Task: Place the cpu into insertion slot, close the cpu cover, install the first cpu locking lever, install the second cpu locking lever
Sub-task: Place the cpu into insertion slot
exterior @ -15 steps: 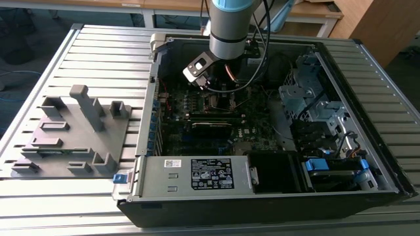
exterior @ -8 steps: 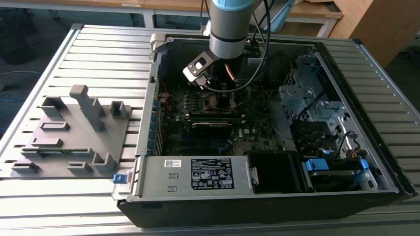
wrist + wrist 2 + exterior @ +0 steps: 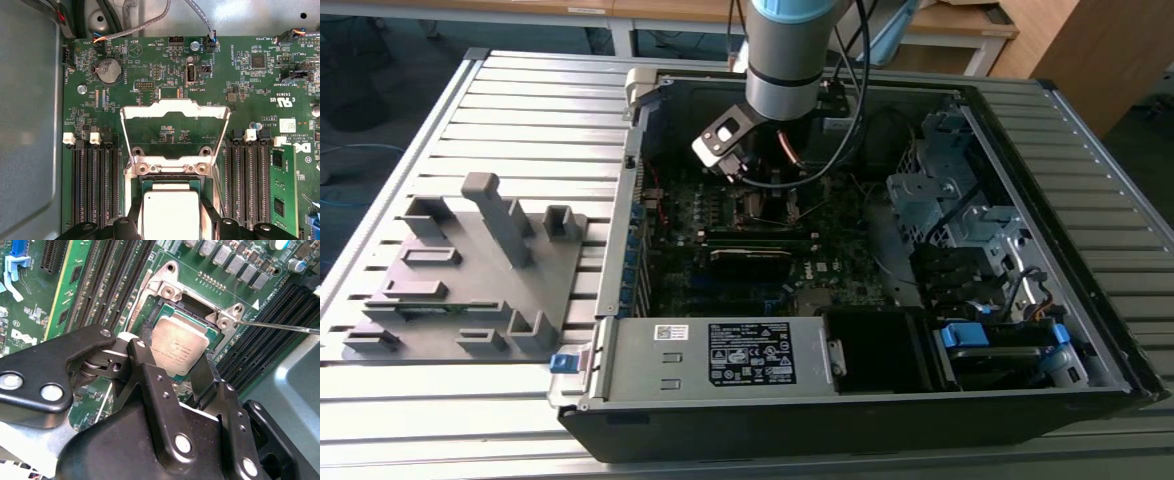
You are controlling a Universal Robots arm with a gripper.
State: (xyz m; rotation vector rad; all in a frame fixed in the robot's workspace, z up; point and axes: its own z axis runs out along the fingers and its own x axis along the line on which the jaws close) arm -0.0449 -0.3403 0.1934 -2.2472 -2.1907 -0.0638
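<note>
Fingers gripping cpu edges, cpu cover open

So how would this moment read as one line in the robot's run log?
gripper: shut on cpu | cpu: over insertion slot | cpu cover: open, tilted back

My exterior view looked steeply down from well back, taking in the whole open computer case on the slatted table; the first wrist view faced squarely onto the motherboard from close by; the second wrist view peered obliquely past the gripper, nearer yet; both wrist views shared the cpu and insertion slot.
</note>
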